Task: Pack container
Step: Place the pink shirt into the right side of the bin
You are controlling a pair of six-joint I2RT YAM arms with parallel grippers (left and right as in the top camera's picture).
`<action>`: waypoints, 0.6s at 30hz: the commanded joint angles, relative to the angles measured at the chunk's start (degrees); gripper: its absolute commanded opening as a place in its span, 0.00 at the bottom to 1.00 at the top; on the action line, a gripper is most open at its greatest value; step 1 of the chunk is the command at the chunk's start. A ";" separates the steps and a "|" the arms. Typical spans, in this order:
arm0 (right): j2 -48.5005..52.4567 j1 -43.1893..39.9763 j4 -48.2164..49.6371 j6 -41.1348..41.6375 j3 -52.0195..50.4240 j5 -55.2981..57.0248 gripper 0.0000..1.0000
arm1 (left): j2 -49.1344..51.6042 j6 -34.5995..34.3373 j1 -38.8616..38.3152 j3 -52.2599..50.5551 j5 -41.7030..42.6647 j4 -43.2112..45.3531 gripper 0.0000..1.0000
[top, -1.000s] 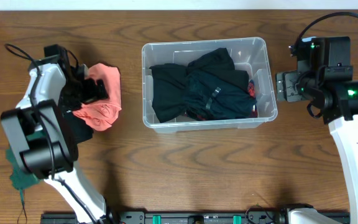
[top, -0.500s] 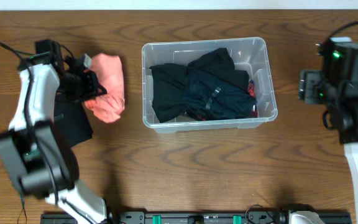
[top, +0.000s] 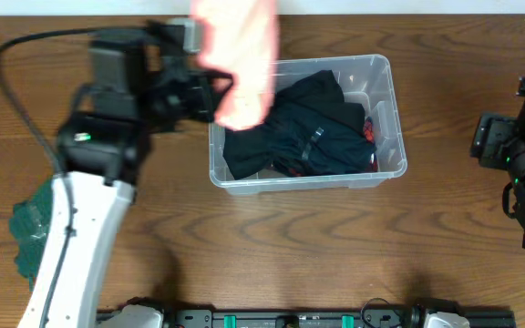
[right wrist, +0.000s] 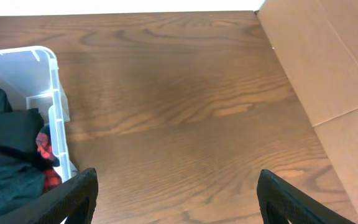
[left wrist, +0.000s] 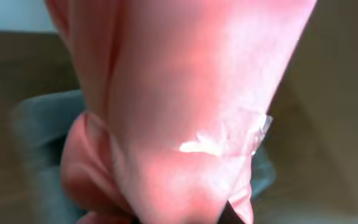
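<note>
A green cloth lies near the left edge of the brown wooden table. Brown cardboard sits by another table edge.

Wood-grain table carries the clear container (centre, near the back); green cloth at its left edge.

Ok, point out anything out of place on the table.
A crumpled green cloth lies near the left edge of the table, far from the container, partly under the left arm. The pink cloth hangs over the container's left end, not yet in.
</note>
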 commanded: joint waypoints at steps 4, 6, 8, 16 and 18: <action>1.62 -0.42 -0.61 0.61 0.02 -1.44 0.80 | 9.14 -17.97 -18.84 0.13 -10.93 12.74 0.06; 1.92 -0.42 -0.68 0.61 0.00 -1.60 0.80 | 12.79 -21.51 -22.32 0.13 -12.24 15.58 0.06; 2.25 -0.42 -0.68 0.61 -0.02 -1.60 0.80 | 17.44 -27.93 -25.55 0.13 -15.69 16.96 0.06; 2.34 -0.42 -0.66 0.59 -0.02 -2.91 0.80 | 29.09 -36.61 -29.46 0.13 -17.25 24.04 0.06; 2.34 -0.42 -0.66 0.59 -0.02 -2.91 0.80 | 31.41 -37.62 -29.35 0.13 -17.55 24.02 0.06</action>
